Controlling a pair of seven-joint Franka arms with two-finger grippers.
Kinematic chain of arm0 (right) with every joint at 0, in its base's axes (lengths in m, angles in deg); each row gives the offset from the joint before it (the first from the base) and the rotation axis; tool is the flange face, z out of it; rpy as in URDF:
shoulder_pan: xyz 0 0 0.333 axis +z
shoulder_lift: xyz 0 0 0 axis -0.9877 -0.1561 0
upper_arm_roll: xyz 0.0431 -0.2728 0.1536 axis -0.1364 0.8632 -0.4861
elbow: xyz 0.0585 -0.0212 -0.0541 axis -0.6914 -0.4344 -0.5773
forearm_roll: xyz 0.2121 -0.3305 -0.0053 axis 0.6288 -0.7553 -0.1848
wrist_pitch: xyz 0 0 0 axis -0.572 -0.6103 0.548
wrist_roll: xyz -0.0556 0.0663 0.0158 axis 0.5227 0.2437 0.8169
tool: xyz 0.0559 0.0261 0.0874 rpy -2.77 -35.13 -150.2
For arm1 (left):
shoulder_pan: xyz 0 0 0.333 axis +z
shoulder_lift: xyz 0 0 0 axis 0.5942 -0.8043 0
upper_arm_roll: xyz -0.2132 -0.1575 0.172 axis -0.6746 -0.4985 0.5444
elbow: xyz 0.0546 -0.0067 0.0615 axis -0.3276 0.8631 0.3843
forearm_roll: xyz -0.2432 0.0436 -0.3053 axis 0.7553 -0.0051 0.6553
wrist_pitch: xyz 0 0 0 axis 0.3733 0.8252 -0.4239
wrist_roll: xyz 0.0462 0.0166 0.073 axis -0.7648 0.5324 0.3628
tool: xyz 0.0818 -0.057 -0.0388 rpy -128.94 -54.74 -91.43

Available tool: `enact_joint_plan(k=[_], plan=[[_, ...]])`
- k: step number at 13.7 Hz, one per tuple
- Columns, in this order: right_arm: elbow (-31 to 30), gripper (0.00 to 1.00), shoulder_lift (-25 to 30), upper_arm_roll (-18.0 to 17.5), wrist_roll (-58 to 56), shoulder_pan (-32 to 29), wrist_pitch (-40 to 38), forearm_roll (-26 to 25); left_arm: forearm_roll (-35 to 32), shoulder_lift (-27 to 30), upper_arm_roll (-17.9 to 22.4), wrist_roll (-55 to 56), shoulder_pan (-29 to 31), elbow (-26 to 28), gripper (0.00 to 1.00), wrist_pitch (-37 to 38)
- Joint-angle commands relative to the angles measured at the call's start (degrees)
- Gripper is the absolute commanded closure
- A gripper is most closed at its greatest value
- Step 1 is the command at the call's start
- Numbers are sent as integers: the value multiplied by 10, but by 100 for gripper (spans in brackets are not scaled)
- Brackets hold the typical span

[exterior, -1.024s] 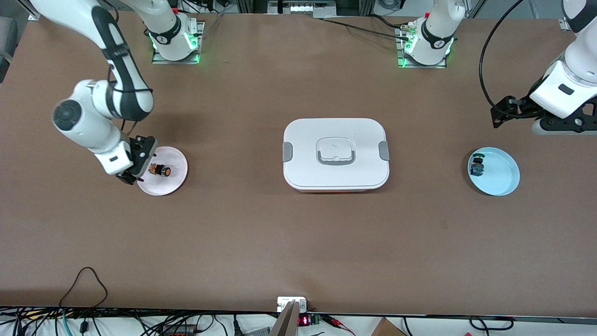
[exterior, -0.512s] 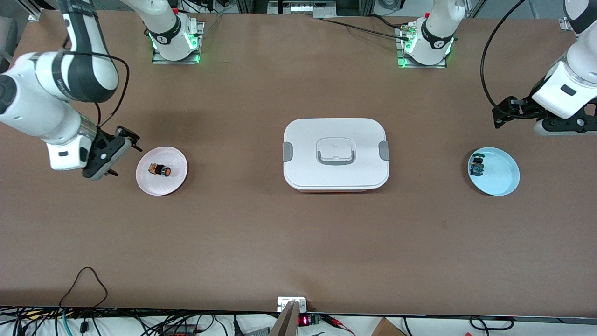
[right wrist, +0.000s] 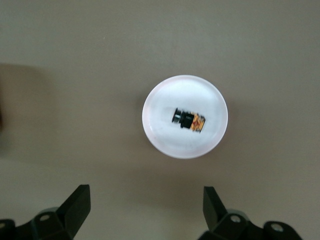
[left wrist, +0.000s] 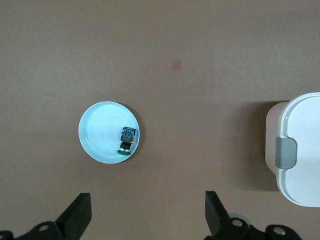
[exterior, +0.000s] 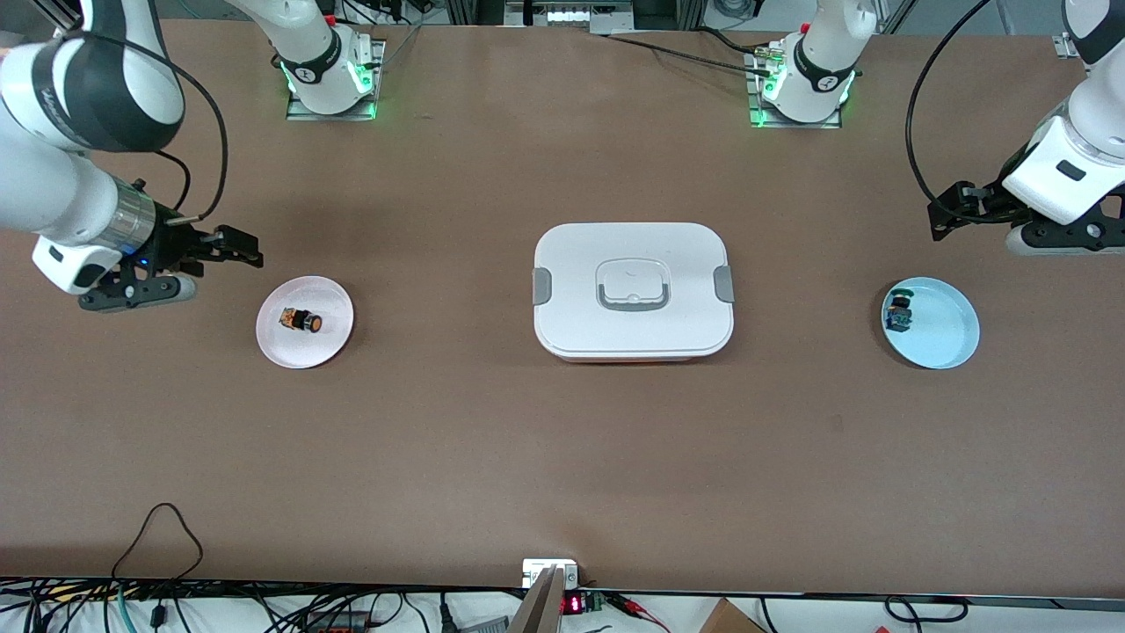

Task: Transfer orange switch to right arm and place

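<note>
The orange switch lies on its side on a pink plate toward the right arm's end of the table. It also shows in the right wrist view, on the plate. My right gripper is open and empty, up over bare table beside the pink plate, apart from it; the right wrist view shows its jaws wide apart. My left gripper is open and empty over the table near a light blue plate; it waits there, and the left wrist view shows its jaws wide apart.
A green-capped switch lies in the light blue plate, also in the left wrist view. A white lidded box with grey latches stands mid-table. Cables run along the table edge nearest the camera.
My right gripper has risen and drawn away from the pink plate toward the right arm's end of the table. The orange switch stays on the plate. The left arm has barely moved.
</note>
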Motion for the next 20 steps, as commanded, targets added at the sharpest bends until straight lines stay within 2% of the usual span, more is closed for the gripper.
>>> enact_joint_plan(k=[1,2,5,7,8,10,11,13,15,18,20], plan=[[35,0,14,5,34,-6,-31,-37,8,3,3,-10,1,2,0,5],[48,0,16,8,32,-13,-26,-79,8,3,2,-10,0,1,0,5],[109,0,16,-4,35,-68,-73,-96,8,3,1,-9,0,1,0,6],[117,0,16,-51,35,-121,-78,-96,8,3,0,-10,0,-2,0,6],[117,0,18,-60,34,-130,-75,-97,8,2,0,-10,0,-3,0,6],[107,0,23,-60,24,-130,-73,-96,8,-1,-1,-10,0,-6,0,6],[58,0,45,-60,17,-130,-37,-89,8,-1,-2,-10,0,-6,0,6],[24,0,68,-58,22,-131,-24,-77,8,-1,-2,-10,0,-7,0,6],[30,0,76,-55,12,-132,-49,-72,8,-1,-2,-9,0,-7,0,6],[73,0,74,-57,22,-130,-114,-72,8,-1,-2,-9,0,-7,0,6],[74,0,74,-56,22,-131,-117,-72,8,-1,-2,-9,0,-7,0,6]])
